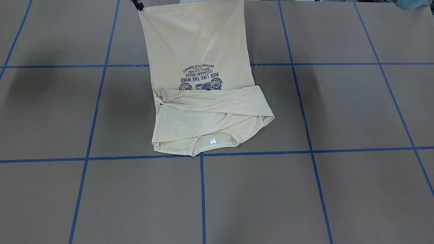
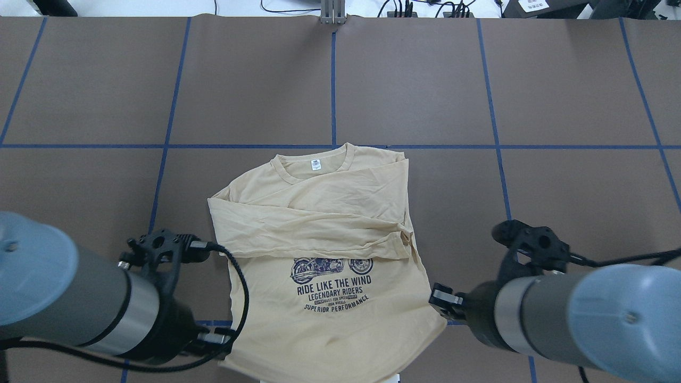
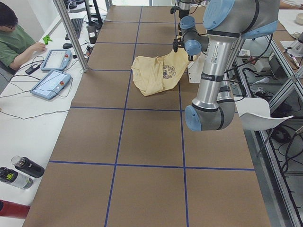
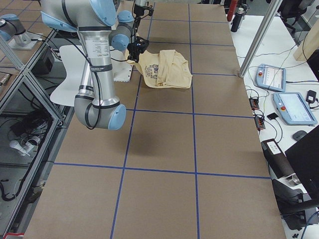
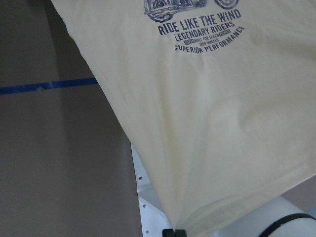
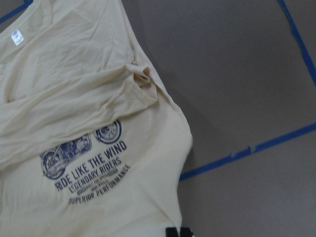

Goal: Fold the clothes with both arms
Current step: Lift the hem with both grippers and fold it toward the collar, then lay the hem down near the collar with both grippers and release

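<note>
You have the brown table [image 2: 425, 80] ruled in blue tape, and its middle tape cross [image 2: 333, 146] is your mark. The left arm [image 2: 80, 303] and right arm [image 2: 574, 314] both reach in from the robot's side of that cross, one on either side of it.

The cream-yellow T-shirt [image 2: 330, 213] lies on the robot's side of the cross, with its collar right at the tape line. Both sleeves [image 2: 308, 229] are folded across the chest. The collar end rests flat on the table. The hem end, farthest from the cross, is lifted off the table and stretched toward the robot.

The left tool [image 5: 174, 231] is clenched on one hem corner and the right tool [image 1: 138, 5] on the other. The cloth is drawn to a point at each and spans between them.

The navy print [image 2: 332, 282] sits just beyond the sleeves from the cross. The white neck label [image 2: 316, 165] lies nearest the cross.
</note>
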Tool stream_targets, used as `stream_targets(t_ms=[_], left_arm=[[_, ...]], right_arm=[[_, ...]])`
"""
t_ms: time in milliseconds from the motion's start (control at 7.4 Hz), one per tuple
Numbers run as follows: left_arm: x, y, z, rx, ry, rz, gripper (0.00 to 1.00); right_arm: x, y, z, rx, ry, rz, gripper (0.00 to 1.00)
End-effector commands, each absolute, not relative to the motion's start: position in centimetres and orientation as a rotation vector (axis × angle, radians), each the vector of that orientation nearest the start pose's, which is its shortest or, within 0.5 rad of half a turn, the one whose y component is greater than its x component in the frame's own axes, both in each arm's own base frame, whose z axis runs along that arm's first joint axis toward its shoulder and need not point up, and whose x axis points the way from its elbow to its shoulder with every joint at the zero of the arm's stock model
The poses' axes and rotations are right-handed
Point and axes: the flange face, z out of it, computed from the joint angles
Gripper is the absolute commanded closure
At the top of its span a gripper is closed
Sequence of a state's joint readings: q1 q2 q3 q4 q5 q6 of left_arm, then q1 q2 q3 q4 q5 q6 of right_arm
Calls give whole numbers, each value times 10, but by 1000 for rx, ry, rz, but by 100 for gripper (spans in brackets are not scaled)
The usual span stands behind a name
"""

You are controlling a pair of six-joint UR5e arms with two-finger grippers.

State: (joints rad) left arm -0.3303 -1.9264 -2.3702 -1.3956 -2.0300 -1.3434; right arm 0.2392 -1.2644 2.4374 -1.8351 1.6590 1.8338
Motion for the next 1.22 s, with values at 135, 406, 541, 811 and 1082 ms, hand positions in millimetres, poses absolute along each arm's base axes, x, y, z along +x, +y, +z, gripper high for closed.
stream_targets(t_ms=[135,406,541,811,1082], left_arm=[[403,-314,178,25,974,-21,100],[361,-335,157,82,1026,-84,100],[357,-343,160,92,1019,-101,100],[377,-365,186,78,947,-138,100],[430,-411,240,148,890,-189,100]], right_arm=[[-424,-331,199,68,-913,518,100],[-385,-377,162,125,-989,607,100],[-385,-384,159,133,-990,616,100],[-417,-415,166,145,-924,618,100],[-471,-452,207,153,-935,620,100]])
